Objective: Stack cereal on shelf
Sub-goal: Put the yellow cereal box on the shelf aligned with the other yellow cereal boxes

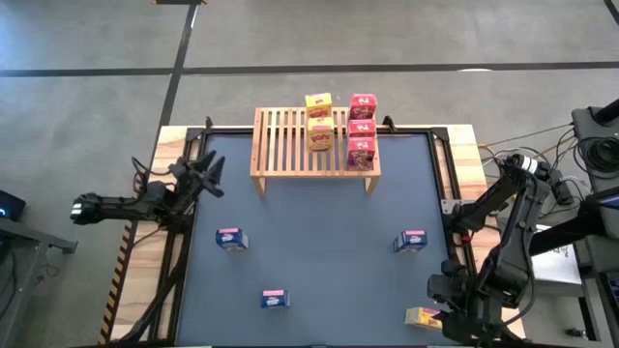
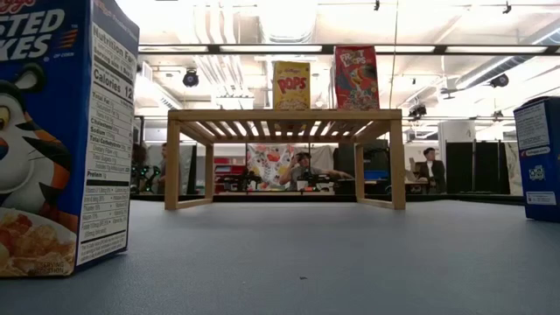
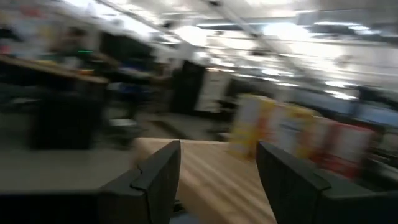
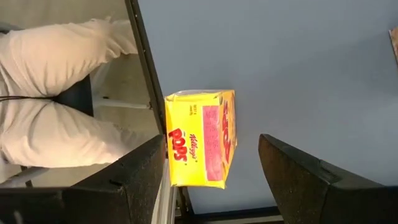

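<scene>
The shelf, a slatted wooden rack, stands at the table's far middle. Two yellow cereal boxes and three red ones rest on its slats. Three blue boxes stand on the mat. A yellow Pops box lies on the mat at the near right corner. My right gripper hangs open above it, pointing down, a finger on either side and apart from it. My left gripper stands open at the left edge, holding nothing.
A black frame borders the mat just beside the yellow box. A person's legs in light trousers are close beyond that edge. In the low view one blue box fills the near left and another stands at the right.
</scene>
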